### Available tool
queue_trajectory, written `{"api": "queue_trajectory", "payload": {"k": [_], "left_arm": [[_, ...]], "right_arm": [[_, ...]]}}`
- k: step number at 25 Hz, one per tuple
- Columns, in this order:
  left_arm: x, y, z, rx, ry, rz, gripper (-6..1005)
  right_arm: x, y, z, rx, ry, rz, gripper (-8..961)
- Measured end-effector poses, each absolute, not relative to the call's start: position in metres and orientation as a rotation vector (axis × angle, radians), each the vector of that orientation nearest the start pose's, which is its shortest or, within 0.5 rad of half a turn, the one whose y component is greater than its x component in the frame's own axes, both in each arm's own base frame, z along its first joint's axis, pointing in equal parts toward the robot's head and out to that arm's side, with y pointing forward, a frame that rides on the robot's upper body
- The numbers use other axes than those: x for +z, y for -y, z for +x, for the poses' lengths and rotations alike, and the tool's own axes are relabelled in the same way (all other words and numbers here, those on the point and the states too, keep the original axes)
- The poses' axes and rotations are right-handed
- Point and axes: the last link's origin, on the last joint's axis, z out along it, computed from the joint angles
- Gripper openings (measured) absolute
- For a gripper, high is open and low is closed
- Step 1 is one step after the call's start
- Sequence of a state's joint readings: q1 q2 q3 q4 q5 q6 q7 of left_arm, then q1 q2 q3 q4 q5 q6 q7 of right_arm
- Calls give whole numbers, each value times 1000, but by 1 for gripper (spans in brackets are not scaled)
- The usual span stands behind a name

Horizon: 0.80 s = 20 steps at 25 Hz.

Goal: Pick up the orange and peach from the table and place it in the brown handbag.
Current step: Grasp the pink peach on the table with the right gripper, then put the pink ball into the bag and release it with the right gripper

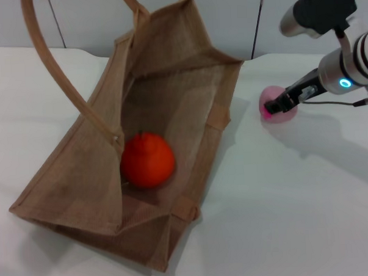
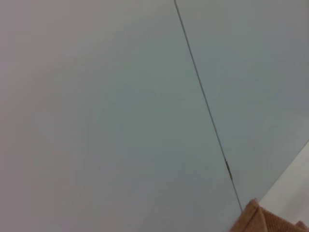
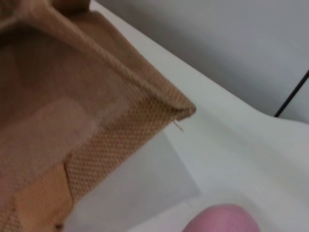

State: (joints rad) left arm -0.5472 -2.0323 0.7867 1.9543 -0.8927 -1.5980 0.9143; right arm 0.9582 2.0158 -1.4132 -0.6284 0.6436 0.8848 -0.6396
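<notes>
Handbag [image 1: 170, 102] sits closest, brown woven jute, lying open on my white desk [image 1: 285, 207], mouth toward me, one long handle arcing up at the left edge of the head view. Orange [image 1: 147, 159] is inside the bag, resting on its floor near the left wall. Peach [image 1: 274, 105] is on the desk to the right of the bag, apart from it, near the bag's far right corner. My right gripper [image 1: 273, 107] is down at the peach, dark fingertips right against its pink surface on the side toward me; can't tell if the fingers are closed on it or just touching. Right wrist view: peach [image 3: 223, 218] shows at the frame edge, bag corner [image 3: 159, 104] close by, bare desk between them. My left gripper isn't in view; left wrist view shows only grey wall plus a scrap of bag fabric [image 2: 263, 220].
</notes>
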Motion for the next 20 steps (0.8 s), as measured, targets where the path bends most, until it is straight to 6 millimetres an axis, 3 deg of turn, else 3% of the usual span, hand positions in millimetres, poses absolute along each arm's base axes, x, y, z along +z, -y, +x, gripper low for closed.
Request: {"api": "queue_trajectory", "payload": {"k": [11, 14, 18, 20], "left_arm": [[195, -344, -110, -206, 263, -2237, 135], [195, -344, -113, -201, 268, -2236, 136], [195, -348, -114, -204, 273, -2237, 136], [195, -350, -115, -206, 269, -2232, 137]], "right_arm": [[-27, -452, 173, -309, -796, -2436, 480], [-11, -442, 159, -267, -782, -2469, 461], [18, -416, 122, -187, -673, -2476, 436], [23, -402, 103, -165, -611, -2491, 430]]}}
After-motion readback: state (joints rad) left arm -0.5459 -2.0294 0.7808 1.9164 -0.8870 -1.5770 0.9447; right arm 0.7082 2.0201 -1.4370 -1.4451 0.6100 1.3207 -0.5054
